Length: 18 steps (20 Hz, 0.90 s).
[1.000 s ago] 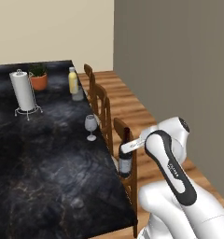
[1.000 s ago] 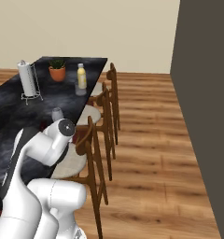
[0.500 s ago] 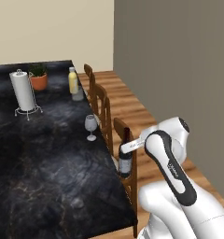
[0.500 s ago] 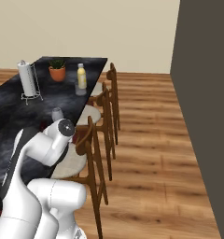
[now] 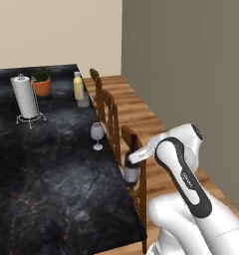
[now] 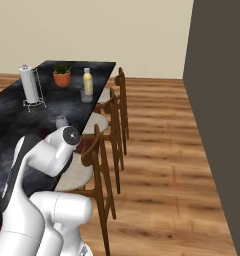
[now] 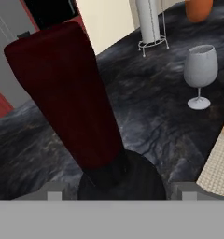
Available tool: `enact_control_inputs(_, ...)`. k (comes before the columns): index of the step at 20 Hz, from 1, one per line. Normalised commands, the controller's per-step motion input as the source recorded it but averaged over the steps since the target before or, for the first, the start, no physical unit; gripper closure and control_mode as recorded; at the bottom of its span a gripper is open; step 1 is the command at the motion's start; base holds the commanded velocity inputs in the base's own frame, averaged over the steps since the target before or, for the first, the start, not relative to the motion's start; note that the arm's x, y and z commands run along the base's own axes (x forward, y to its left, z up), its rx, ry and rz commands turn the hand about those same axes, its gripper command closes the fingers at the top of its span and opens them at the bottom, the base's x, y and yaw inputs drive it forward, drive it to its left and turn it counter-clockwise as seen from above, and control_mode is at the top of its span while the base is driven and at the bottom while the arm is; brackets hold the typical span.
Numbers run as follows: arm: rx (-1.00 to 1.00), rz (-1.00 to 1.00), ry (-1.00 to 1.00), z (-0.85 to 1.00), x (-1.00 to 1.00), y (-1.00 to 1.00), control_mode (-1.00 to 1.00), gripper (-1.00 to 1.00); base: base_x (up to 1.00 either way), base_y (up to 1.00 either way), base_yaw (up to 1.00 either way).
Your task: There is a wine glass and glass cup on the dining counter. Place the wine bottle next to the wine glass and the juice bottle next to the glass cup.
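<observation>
Bench: one long dining counter (image 5: 47, 164) with a black marbled top.
Wine bottles: one wine bottle (image 5: 131, 167), dark with a red neck, held up in the gripper, off the bench, by its near right edge; in the hand view its neck (image 7: 72, 98) rises large between the finger tips.
Jaws: they sit at the bottle's body, below the neck, one on each side; they press on it.
Wine glasses: one wine glass (image 5: 97, 135), upright on the bench near its right edge, a little beyond the wine bottle and apart from it.
Juice bottles: one yellow juice bottle (image 5: 78, 86) with a white cap, upright at the far end of the bench.
Glass cups: one glass cup (image 5: 83, 100), just beside the juice bottle on its near side.
Paper towel holders: one wire stand with a white roll (image 5: 25, 98), far left on the bench.
Plants: one in an orange pot (image 5: 42, 85), near the roll.
Chairs: three wooden chairs (image 6: 99, 165) in a row along the bench's right side.
</observation>
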Motion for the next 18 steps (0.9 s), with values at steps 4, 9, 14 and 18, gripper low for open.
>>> enact_control_inputs(4, 0.0, 0.07, 0.0, 0.31, 0.1, 0.25, -1.0, 1.0, 0.0, 0.0, 0.0)
enact_control_inputs(9, 0.0, 0.1, 0.02, 0.11, 0.36, 0.21, -1.0, 1.0, 0.0, 0.0, 0.0)
enact_control_inputs(14, 0.0, 0.02, 0.04, 0.02, 0.48, 0.17, -1.0, 1.0, 0.0, 0.0, 0.0)
enact_control_inputs(18, 0.0, 0.0, 0.0, -0.03, 0.55, 0.02, -1.0, 1.0, 0.0, 0.0, 0.0)
